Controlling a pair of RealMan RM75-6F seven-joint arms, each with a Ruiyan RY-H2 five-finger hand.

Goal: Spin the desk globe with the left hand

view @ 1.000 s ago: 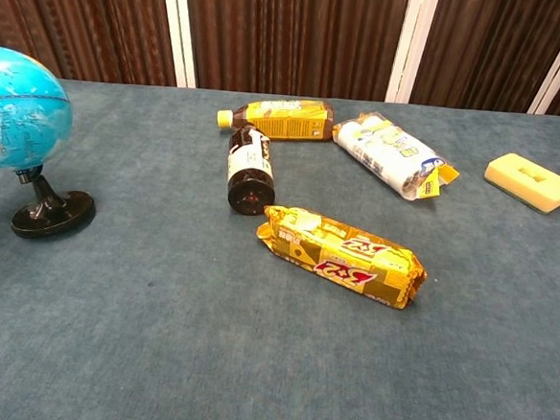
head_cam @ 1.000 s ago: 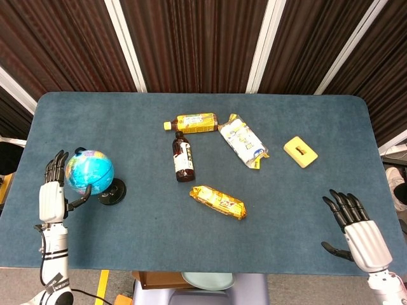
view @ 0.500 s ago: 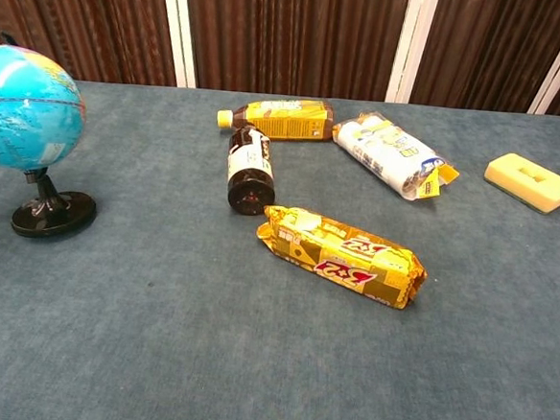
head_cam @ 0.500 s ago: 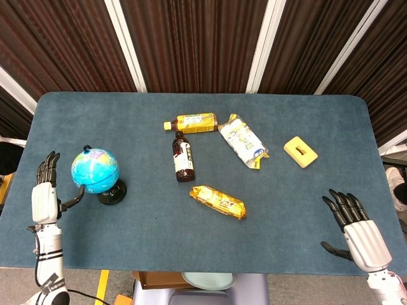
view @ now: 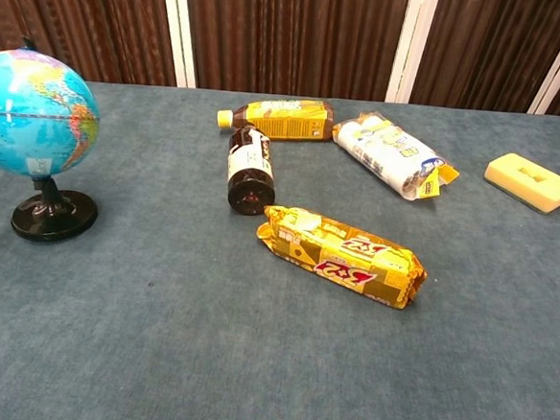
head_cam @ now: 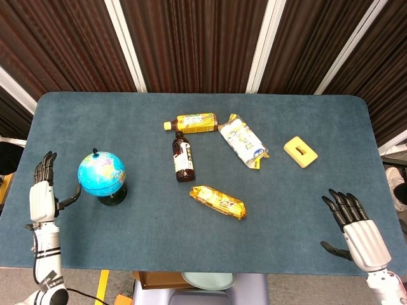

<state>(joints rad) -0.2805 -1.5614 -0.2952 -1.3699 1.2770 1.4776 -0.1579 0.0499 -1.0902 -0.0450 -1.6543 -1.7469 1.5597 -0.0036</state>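
Observation:
A small blue desk globe (head_cam: 102, 174) stands upright on a black round base (head_cam: 112, 195) near the table's left edge; the chest view shows the globe (view: 37, 113) at its far left. My left hand (head_cam: 42, 190) is open at the table's left edge, fingers up, a short way left of the globe and not touching it. My right hand (head_cam: 356, 229) hovers open at the front right corner, holding nothing. Neither hand shows in the chest view.
On the blue table (head_cam: 127, 241) lie a yellow bottle (head_cam: 191, 122), a dark bottle (head_cam: 183, 157), a white-and-yellow packet (head_cam: 242, 141), a yellow biscuit pack (head_cam: 217, 201) and a yellow sponge (head_cam: 300, 151).
The left hand has drawn back leftward off the globe. The globe, tilted toward the hand a second ago, now stands upright and a little further right.

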